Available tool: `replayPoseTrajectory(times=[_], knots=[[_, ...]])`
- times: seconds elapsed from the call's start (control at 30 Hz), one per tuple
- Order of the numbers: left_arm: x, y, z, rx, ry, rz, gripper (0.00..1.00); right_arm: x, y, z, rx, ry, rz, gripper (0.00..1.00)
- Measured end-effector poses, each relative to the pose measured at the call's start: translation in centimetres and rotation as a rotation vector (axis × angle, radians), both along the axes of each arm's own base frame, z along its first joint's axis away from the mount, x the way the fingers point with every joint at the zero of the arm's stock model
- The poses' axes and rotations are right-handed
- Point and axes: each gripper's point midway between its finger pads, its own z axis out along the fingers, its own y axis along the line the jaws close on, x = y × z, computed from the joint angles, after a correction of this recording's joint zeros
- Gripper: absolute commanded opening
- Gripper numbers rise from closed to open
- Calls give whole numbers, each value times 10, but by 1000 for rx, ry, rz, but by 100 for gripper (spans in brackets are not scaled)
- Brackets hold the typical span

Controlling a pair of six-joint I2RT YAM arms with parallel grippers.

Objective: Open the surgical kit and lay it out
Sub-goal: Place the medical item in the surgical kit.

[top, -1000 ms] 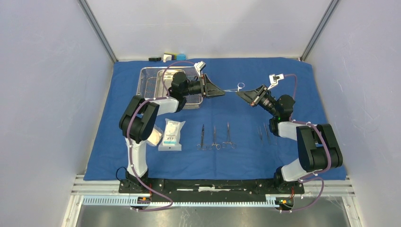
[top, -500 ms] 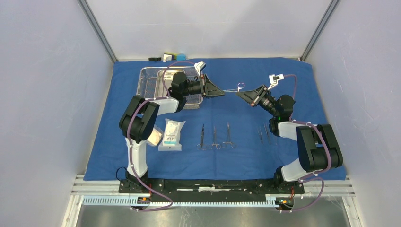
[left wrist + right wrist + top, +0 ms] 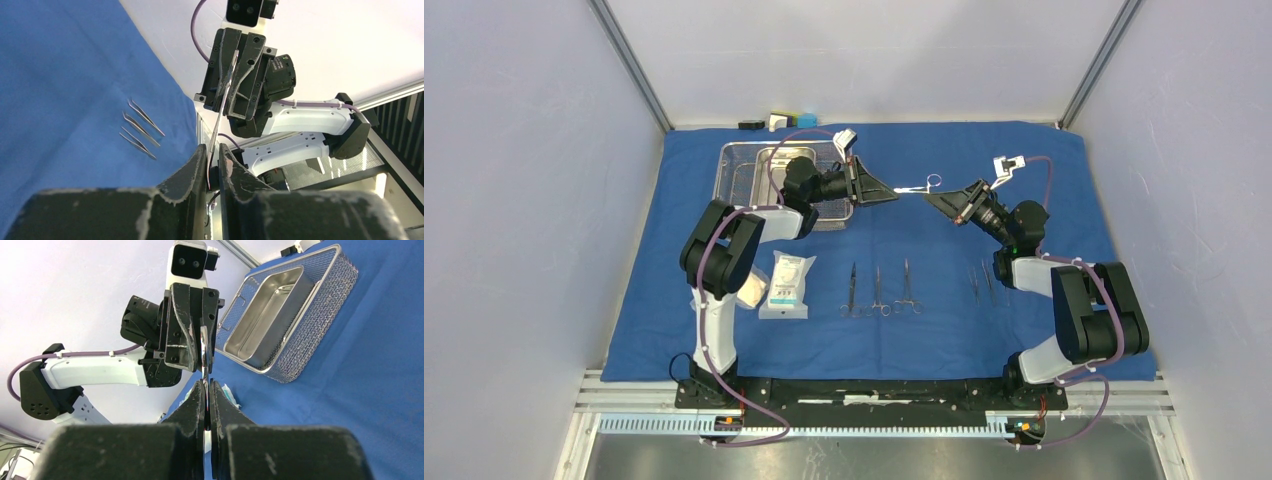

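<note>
**Above the blue cloth, a slim steel instrument spanned between two claws**

Over the far half of the cloth, near its middle, the slim steel instrument was suspended clear of the fabric and roughly level. Its ring handles were turned toward the right claw. That claw was seen clenched on it, the fingers pressed almost together with only the thin steel between them. The left claw was set about the instrument's other end. A narrow gap was visible between its fingers beside the shaft, and it could not be told whether the steel was actually gripped there.

The cloth was spread flat. At its far left the wire-mesh basket was placed upright, with the steel pan sitting inside it. From above, the basket's right part was hidden by the left arm.

Nearer the arm bases, three ring-handled instruments were laid side by side in a row at mid-cloth, apart from one another. To their right, a group of slimmer instruments was laid out in the same way. To the left of the row, white packets were laid close together beside the left arm; their number could not be made out. Beyond the cloth's far edge, small black, white and blue blocks were lined up near the back wall.
</note>
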Motion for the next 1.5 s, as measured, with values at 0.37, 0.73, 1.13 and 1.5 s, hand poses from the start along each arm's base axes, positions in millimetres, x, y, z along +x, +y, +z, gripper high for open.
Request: replayPoseTrajectory(times=[0.37,0.73,1.13,1.5], knots=[[-3,2,0,-20,-15,-14,2,-2,2,-1,9,-2,23,12],[-18,6,4,-40,-75,-63,2,-5,-2,-9,-36,-30,54,79],[-40,19,-24,235,-154,-114,2,-9,-21,-16,-353,-209,72,80],[-63,40,-64,535,-87,-205,2,-6,-20,5,-875,-479,82,73]])
